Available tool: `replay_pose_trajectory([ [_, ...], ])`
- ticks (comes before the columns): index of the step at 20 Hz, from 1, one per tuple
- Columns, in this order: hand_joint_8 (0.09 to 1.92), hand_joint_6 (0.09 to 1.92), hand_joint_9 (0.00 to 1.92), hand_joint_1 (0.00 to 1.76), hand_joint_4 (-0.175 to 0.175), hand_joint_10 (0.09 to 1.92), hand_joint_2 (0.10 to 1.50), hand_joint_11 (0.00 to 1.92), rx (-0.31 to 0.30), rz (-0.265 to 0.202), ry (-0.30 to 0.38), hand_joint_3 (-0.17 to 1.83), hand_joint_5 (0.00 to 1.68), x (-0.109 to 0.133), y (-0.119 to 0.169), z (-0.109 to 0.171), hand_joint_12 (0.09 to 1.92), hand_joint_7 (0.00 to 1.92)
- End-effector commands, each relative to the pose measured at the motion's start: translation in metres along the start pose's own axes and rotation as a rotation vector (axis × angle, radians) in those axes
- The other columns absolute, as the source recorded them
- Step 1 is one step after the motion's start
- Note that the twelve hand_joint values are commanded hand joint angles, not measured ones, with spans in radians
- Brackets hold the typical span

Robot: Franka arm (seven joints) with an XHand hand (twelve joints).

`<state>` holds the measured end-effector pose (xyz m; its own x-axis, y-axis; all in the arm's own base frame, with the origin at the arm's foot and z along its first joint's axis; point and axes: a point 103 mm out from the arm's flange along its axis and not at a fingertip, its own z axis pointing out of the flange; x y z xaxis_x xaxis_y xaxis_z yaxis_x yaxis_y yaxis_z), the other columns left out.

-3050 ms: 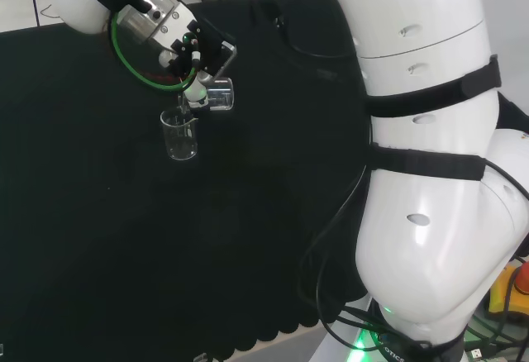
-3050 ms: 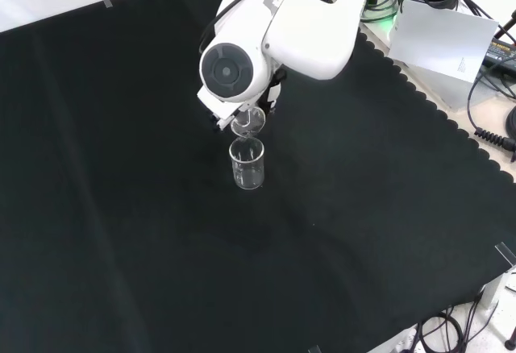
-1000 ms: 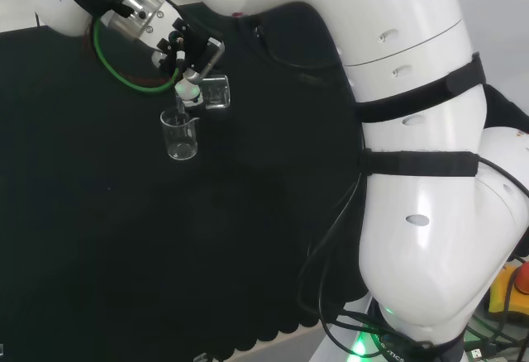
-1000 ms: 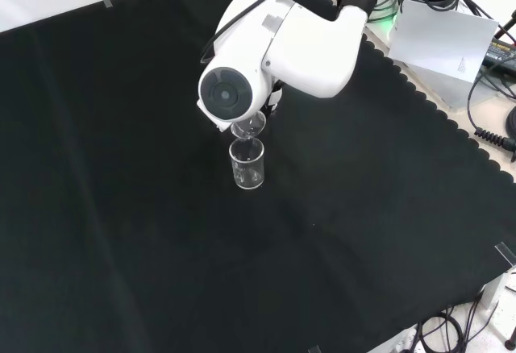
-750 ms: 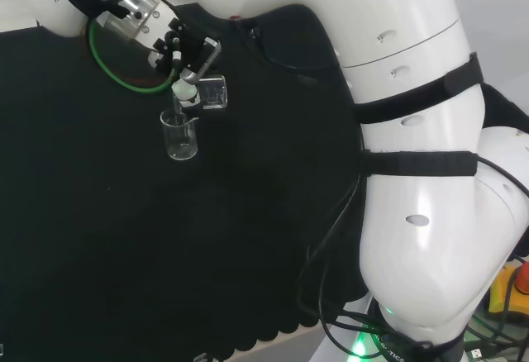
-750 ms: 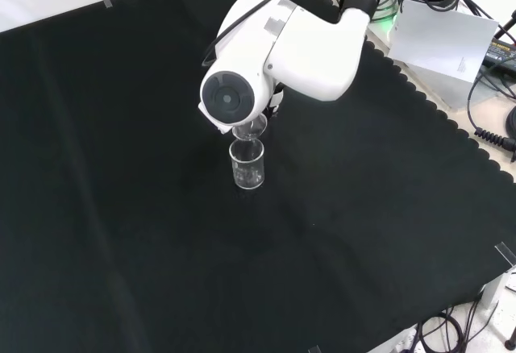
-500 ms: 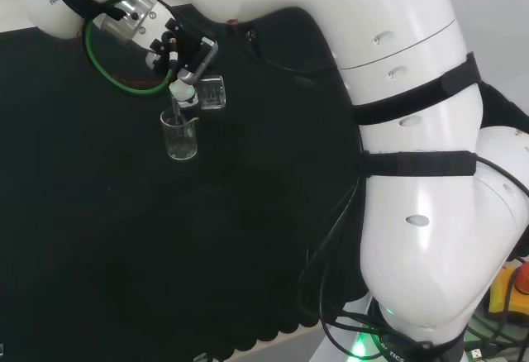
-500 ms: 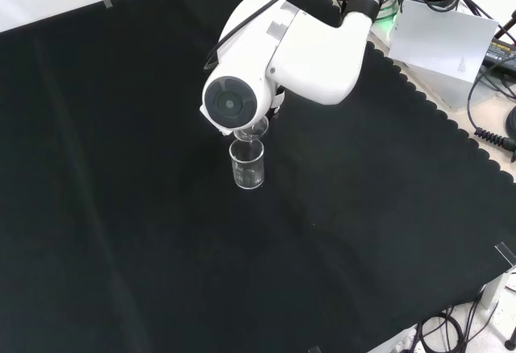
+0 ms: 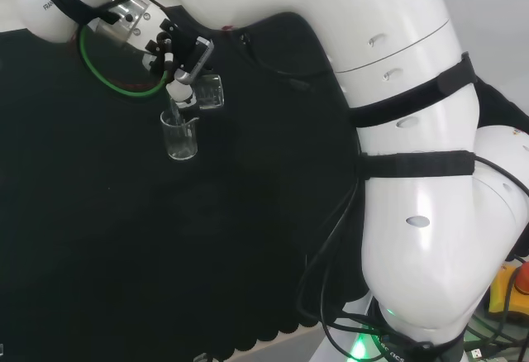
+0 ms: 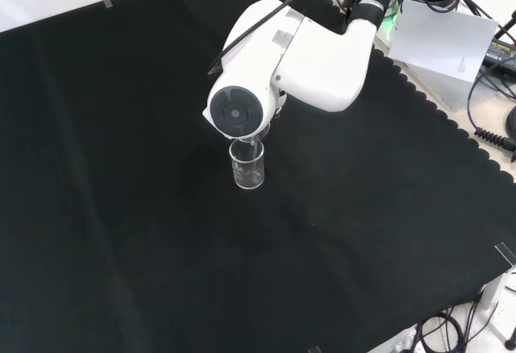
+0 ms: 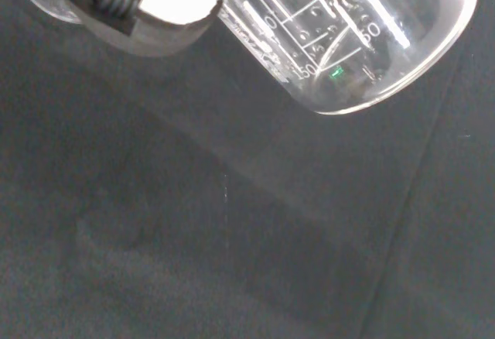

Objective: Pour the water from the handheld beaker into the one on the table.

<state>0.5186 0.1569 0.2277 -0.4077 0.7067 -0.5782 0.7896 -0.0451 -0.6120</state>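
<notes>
white robot arm reaching from the right of the head view across a desk (image 9: 99, 279) covered in black cloth, its upper links bending over toward the far left corner. at the end of the arm the black and white robot hand (image 9: 183, 58) hangs above the cloth, fingers curled round a small clear beaker (image 9: 208, 91) and holding it off the surface. a green cable (image 9: 107, 88) loops beside the wrist.

the held beaker is tipped well over, its long axis lying close to level, base toward the right of the head view and mouth toward the left. its lip sits just above the rim of a second clear beaker (image 9: 179, 136) that stands upright on the cloth directly below and a little left. in the wrist view the held beaker (image 11: 352, 33) appears close and large, printed scale lines on its wall and droplets clinging inside the glass, with a white and black part of the robot hand (image 11: 166, 2) against it.

in the front view a big white link with a round grey cap (image 10: 235, 112) stands before the hand, and the standing beaker (image 10: 247, 164) is just beneath it, upright on the black cloth
</notes>
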Motion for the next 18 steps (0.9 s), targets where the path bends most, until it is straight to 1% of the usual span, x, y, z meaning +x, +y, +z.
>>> replay_pose_trajectory([
  [1, 0.75, 0.86, 1.23, 1.28, -0.084, 1.00, 1.12, 1.08, 0.006, 0.002, -0.011, -0.17, 1.05, 0.0006, -0.0005, -0.0006, 0.81, 1.25],
  [18, 0.75, 0.86, 1.23, 1.28, -0.084, 1.00, 1.12, 1.08, 0.029, 0.020, -0.043, -0.17, 1.05, 0.0030, -0.0046, -0.0070, 0.81, 1.25],
])
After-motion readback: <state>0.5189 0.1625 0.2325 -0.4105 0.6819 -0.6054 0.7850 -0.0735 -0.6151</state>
